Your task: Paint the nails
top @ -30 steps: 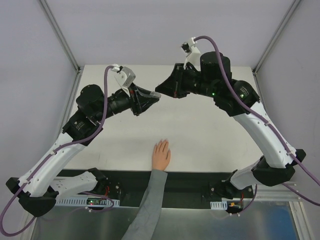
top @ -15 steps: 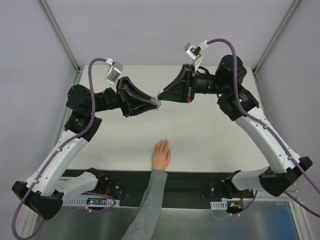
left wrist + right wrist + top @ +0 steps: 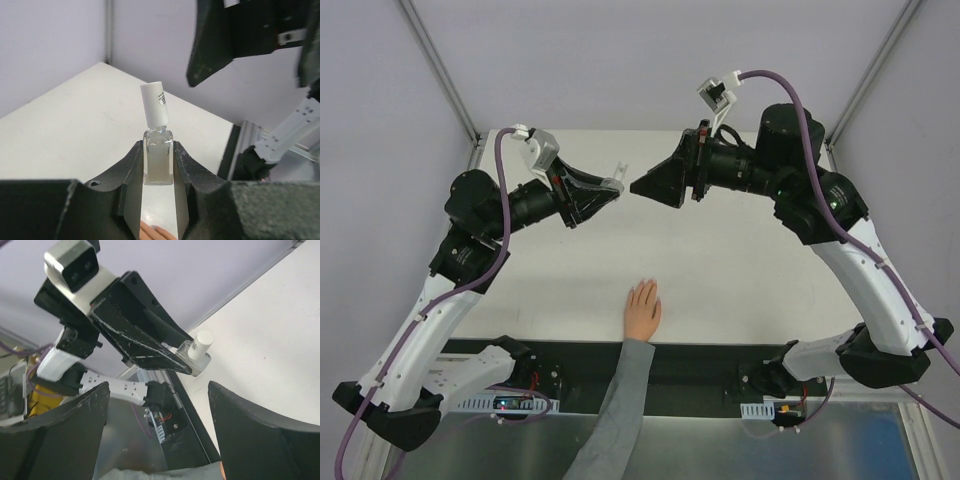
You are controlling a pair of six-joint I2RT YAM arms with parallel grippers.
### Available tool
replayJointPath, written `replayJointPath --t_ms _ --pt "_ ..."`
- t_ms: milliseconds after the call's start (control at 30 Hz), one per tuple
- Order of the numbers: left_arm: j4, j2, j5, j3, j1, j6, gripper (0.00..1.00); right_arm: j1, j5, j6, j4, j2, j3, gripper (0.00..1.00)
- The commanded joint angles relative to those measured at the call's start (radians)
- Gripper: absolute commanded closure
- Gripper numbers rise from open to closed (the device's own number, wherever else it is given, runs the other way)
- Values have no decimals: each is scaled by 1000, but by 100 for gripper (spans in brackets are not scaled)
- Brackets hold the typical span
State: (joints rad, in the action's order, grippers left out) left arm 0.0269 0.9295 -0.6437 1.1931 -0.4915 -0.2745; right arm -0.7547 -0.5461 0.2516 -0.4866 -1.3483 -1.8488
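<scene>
Step in hand, by judgement: opening the polish, with no painting begun. The left gripper pinches the glass body of the small bottle between its 2 fingers and holds it aloft, its white cap on and leaning toward 11 o'clock in the left wrist view. The right gripper faces the bottle from 3 o'clock in the top view, fingers spread wide and holding nothing, with a clear gap to the cap. The hand lies flat at 6 o'clock on the table, fingers together and pointing to 12 o'clock. The nails are too small to inspect and sit well apart from both grippers. The next move calls for the right fingers to line up on the cap, close on it and twist while the left holds firm. Against 0.5 s ago, the 2 gripper tips, then nearly meeting, have parted and sit nearer 12 o'clock; the hand is unmoved.
</scene>
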Motion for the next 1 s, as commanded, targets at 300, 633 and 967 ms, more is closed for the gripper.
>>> replayJointPath --t_ms 300,633,967 --pt "-77 -3 395 65 -182 245 100 -89 425 35 -346 -152 -302 14" --pt "-84 12 383 69 -202 245 100 -92 377 44 -300 -170 -286 44" --pt "-84 28 365 79 -216 241 100 -95 331 64 -260 -201 -279 53"
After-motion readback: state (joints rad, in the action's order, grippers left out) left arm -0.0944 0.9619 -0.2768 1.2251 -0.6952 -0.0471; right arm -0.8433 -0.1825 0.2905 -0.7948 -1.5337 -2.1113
